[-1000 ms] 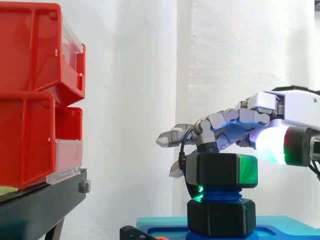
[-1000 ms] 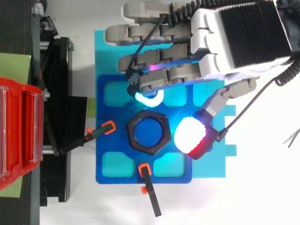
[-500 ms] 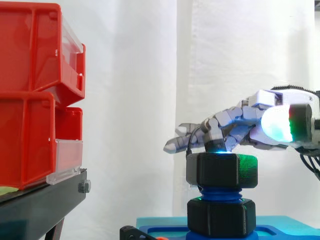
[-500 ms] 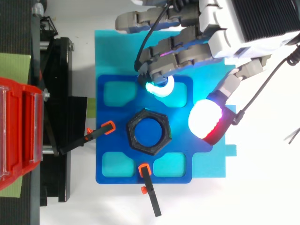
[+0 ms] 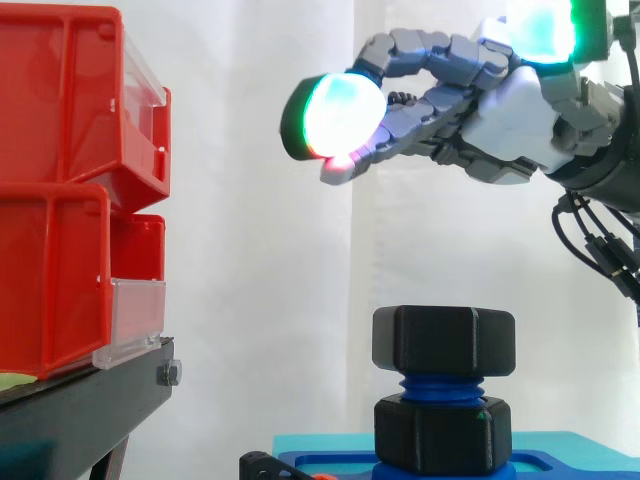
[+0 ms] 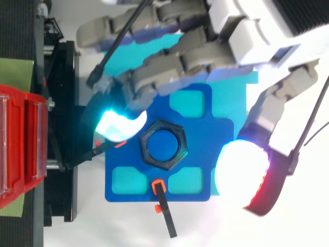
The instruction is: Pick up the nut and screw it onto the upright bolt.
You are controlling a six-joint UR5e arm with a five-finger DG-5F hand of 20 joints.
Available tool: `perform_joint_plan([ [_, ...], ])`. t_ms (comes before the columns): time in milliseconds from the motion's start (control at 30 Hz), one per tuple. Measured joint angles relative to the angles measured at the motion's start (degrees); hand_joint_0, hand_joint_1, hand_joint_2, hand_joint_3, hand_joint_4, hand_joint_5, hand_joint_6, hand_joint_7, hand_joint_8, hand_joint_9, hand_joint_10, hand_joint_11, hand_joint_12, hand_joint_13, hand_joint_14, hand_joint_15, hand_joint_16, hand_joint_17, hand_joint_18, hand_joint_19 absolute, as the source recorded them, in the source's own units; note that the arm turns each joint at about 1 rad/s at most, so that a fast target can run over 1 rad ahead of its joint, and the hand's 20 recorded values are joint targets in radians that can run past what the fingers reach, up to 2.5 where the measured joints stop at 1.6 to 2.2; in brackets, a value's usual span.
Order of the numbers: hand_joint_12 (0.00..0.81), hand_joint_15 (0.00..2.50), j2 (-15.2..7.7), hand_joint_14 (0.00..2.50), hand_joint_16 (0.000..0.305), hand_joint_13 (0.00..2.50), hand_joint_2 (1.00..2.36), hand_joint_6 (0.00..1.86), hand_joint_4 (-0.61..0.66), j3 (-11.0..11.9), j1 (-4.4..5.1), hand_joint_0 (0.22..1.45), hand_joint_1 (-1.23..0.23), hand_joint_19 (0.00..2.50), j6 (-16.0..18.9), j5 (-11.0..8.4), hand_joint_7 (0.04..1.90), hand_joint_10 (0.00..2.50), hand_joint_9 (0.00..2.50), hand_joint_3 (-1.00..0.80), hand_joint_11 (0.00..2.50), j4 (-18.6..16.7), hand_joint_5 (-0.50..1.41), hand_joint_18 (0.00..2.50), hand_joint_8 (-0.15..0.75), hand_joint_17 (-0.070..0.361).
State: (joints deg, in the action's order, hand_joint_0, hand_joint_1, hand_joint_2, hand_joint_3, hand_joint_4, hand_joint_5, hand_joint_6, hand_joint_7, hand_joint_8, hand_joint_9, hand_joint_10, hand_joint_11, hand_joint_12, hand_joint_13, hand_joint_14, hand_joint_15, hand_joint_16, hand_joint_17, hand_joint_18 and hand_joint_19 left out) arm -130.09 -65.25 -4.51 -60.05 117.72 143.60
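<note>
White curtain (image 5: 250,250) behind — robot hand (image 5: 515,110) hangs spread, empty, above nut (image 5: 444,340) on bolt (image 5: 440,386).

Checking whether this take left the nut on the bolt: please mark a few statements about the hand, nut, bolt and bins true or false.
1. The nut sits on the top of the upright blue bolt. True.
2. The hand is curled round the nut. False: it hangs well above the nut, apart from it, with relaxed fingers that hold nothing.
3. The nut rests directly on the black hex piece lower on the bolt. False: blue thread shows between the two.
4. In the side view the red bins stand left of the bolt. True.
</note>
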Motion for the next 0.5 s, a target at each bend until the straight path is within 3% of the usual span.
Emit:
perform_joint_plan([
  [333, 0.35, 0.0, -3.3, 0.0, 0.044, 0.07, 1.0, 0.5, 0.17, 0.0, 2.47, 0.4, -0.17, 0.0, 0.9, -1.14, 0.71, 0.0, 0.55, -0.5, 0.0, -1.8, -0.12, 0.0, 0.202, 0.099],
  [500, 0.35, 0.0, -3.6, 0.0, 0.045, 0.03, 1.0, 0.5, 0.17, -0.8, 2.93, 0.4, -0.15, 0.0, 0.7, -1.84, 0.72, 0.0, 0.51, -0.5, 0.0, -1.9, -0.12, 0.0, 0.202, 0.101],
])
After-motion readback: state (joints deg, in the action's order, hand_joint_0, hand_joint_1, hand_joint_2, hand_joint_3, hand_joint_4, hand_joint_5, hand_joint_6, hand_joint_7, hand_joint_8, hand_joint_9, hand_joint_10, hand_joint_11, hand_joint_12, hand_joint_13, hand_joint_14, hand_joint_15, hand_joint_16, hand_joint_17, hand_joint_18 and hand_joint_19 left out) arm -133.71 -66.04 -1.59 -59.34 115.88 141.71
